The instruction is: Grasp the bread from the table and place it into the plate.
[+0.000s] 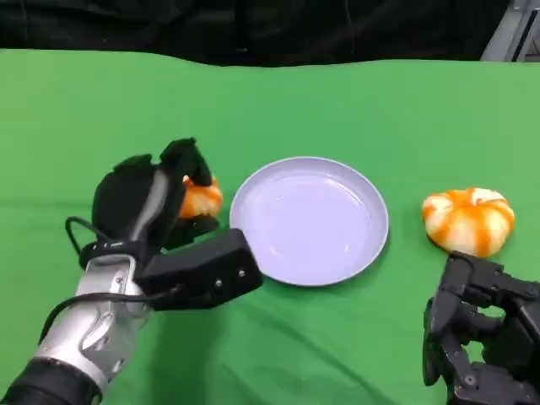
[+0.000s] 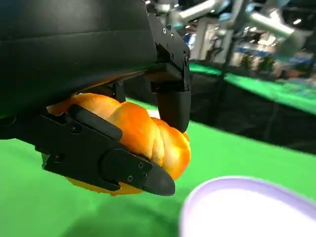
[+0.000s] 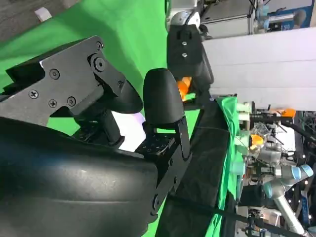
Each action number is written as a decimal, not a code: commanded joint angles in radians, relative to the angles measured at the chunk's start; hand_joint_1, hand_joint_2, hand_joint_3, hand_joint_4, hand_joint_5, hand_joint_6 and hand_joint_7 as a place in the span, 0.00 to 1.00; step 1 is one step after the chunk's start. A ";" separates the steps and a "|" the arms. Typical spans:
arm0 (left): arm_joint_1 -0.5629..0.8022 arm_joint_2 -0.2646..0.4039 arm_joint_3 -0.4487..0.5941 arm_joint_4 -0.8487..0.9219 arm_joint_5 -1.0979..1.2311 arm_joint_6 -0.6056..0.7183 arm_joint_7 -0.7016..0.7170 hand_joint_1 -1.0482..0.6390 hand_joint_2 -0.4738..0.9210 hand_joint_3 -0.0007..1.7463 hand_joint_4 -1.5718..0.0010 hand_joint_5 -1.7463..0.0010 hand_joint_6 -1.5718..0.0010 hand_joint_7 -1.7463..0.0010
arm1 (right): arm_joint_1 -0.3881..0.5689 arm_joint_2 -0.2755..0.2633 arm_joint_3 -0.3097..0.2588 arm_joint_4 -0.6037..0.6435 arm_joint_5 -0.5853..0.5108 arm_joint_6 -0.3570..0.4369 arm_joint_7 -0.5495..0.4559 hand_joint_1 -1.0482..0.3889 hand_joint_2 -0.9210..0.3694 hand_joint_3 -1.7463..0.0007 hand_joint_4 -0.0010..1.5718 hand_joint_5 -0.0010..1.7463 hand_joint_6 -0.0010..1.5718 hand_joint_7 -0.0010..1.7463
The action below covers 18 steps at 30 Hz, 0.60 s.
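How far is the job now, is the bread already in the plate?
Not yet. Done: the left robot hand grips one bread, seemingly lifted off the green table. In hand: it is beside the plate, not over it. Left: moving it over and releasing. A second bread lies near the right robot hand.

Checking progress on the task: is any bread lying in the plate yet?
No, the plate is bare; one bread is held by the left hand, the other bread lies on the table.
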 commanded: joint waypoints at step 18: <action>-0.231 -0.210 -0.106 0.250 0.053 -0.044 -0.108 0.59 0.95 0.16 0.49 0.00 0.53 0.23 | 0.005 0.008 0.026 0.007 -0.012 -0.043 0.000 0.69 0.24 0.32 0.56 1.00 0.42 0.98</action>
